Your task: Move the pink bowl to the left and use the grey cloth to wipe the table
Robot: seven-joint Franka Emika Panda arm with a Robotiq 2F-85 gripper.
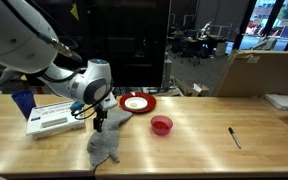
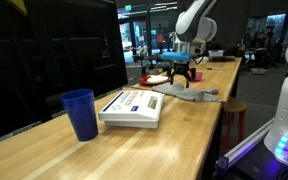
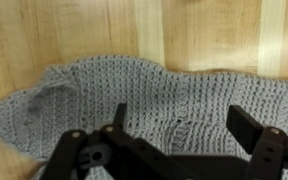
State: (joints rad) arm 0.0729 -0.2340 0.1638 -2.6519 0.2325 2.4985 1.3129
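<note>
**Exterior view, facing the table's long side.** The arm enters from the upper left, elbow high, with its forearm sloping down to a wrist bent towards the table point(image 1: 204, 150). The gripper point(image 1: 99, 124) points straight down over the upper end of the grey cloth point(image 1: 106, 146), which lies crumpled near the front edge. The pink bowl point(image 1: 162, 125) stands upright and apart from the cloth, just beside the red plate point(image 1: 137, 102). A white box point(image 1: 54, 118) and a blue cup point(image 1: 22, 103) lie on the arm's side, and a pen point(image 1: 234, 137) lies well apart.

**Exterior view, along the table.** The blue cup point(image 2: 80, 113) and the white box point(image 2: 134, 105) are in the foreground. Beyond them the arm descends vertically, with the gripper point(image 2: 180, 72) directly above the grey cloth point(image 2: 189, 93). The bowl can be made out here.

**Wrist view.** The knitted grey cloth point(image 3: 154, 95) fills the lower frame on bare wood point(image 3: 104, 30). The gripper point(image 3: 179, 128) has its fingers point(image 3: 119, 118) spread wide apart, holding nothing.
</note>
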